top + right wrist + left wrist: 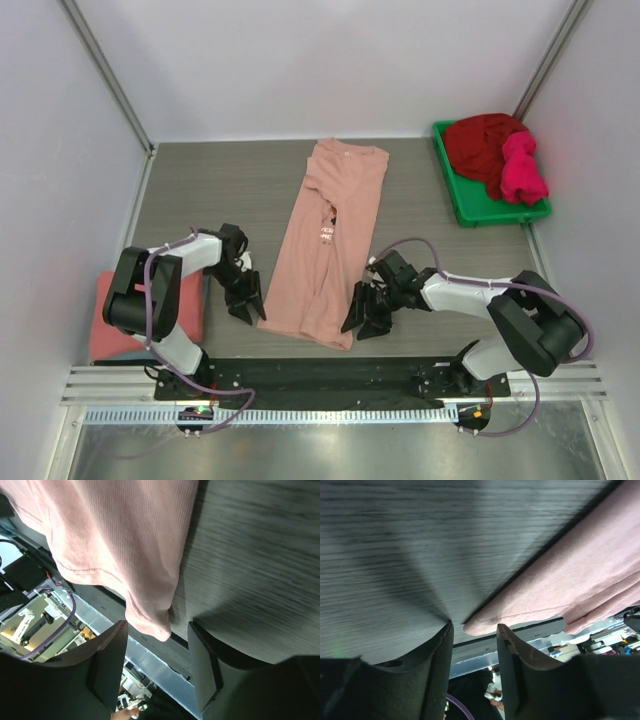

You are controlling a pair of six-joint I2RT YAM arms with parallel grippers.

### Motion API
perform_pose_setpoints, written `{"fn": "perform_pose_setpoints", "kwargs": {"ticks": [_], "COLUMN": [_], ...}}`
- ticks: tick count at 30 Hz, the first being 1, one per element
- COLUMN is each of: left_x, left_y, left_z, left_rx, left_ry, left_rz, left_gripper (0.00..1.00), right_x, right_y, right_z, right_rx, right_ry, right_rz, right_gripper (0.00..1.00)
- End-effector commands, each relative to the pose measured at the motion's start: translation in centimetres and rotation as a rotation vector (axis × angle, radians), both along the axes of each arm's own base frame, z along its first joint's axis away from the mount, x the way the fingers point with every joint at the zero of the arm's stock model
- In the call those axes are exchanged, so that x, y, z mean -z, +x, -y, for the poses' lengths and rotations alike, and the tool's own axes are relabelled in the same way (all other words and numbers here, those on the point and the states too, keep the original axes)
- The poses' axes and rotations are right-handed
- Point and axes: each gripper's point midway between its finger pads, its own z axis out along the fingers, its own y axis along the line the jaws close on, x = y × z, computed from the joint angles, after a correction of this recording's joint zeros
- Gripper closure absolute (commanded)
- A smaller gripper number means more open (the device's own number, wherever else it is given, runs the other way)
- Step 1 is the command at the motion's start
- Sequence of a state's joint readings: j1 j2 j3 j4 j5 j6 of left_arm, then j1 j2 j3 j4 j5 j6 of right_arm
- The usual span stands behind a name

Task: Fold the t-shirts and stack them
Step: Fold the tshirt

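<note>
Flanking the hem: we are seeing the left gripper (pixel 247 303) and the right gripper (pixel 365 318) sitting at the two near corners of the pale pink t-shirt (pixel 330 240).
Pale pink t-shirt: it is lying as a long narrow strip on the table (pixel 230 180). Its collar is pointing to the far side and its hem to the arms, leaning slightly leftward at the near end.
Long axis: it is running far to near, so we are judging that the coming fold is carrying the hem up toward the collar.
Left gripper: its jaws are standing apart and holding nothing, with the left hem corner (pixel 480 625) lying just ahead of the gap.
Right gripper: its jaws are likewise spread and empty, with the right hem corner (pixel 159 629) hanging just between the fingertips.
Nearer arm: we are finding neither nearer, since each is facing its own corner.
Other t-shirts: a coral-red one (pixel 110 310) is resting at the near left under the left arm. A dark red one (pixel 480 140) and a magenta one (pixel 522 170) are bunching in the green bin (pixel 455 195) at the far right.
Surface: we are reading grey wood-grain, flat and matte.
Room: pale walls are enclosing the table on three sides.
</note>
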State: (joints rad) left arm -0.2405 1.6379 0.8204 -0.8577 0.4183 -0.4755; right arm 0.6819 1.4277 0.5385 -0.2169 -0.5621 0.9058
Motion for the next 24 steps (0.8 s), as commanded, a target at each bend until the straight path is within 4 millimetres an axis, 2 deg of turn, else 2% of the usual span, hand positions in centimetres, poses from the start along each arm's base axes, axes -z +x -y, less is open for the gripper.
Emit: {"fn": "perform_pose_setpoints", "kwargs": {"ticks": [1, 4, 7, 8, 10, 11, 16, 19, 21, 22, 24], "left_x": [0.2, 0.4, 0.4, 0.4, 0.2, 0.2, 0.0, 0.0, 0.0, -0.1, -0.2], "left_y": [1.0, 0.7, 0.5, 0.3, 0.3, 0.1, 0.3, 0.2, 0.2, 0.2, 0.1], "left_z": [0.0, 0.2, 0.5, 0.5, 0.6, 0.6, 0.8, 0.9, 0.8, 0.8, 0.8], "left_rx": [-0.012, -0.017, -0.028, -0.027, -0.025, -0.024, -0.027, -0.021, -0.018, -0.015, -0.011], "left_ry": [0.011, -0.003, -0.024, -0.025, -0.032, -0.035, -0.047, -0.054, -0.054, -0.056, -0.058], "left_rz": [0.008, -0.008, -0.018, -0.021, -0.012, -0.013, -0.004, -0.001, -0.001, -0.001, 0.003], "left_gripper": [0.60, 0.70, 0.76, 0.81, 0.87, 0.93, 0.96, 0.99, 1.00, 1.00, 1.00], "right_x": [0.2, 0.1, -0.3, -0.2, -0.2, 0.1, 1.1, 1.2, 1.4, 1.3, 1.3], "right_y": [0.9, 0.9, 0.5, 0.3, -0.1, -0.3, -1.4, -0.8, -0.4, 0.0, 0.6], "right_z": [-0.3, -0.7, -1.6, -1.8, -2.0, -1.8, -1.3, -1.5, -1.6, -1.8, -2.2], "right_rx": [0.032, 0.022, -0.006, -0.013, -0.026, -0.026, -0.036, -0.024, -0.024, -0.023, -0.017], "right_ry": [-0.045, -0.055, -0.053, -0.058, -0.070, -0.091, -0.147, -0.155, -0.159, -0.160, -0.157], "right_rz": [0.006, 0.004, 0.006, 0.005, -0.003, -0.014, -0.042, -0.023, -0.010, 0.001, 0.016], "right_gripper": [0.44, 0.46, 0.47, 0.48, 0.48, 0.48, 0.54, 0.57, 0.64, 0.72, 0.75]}}
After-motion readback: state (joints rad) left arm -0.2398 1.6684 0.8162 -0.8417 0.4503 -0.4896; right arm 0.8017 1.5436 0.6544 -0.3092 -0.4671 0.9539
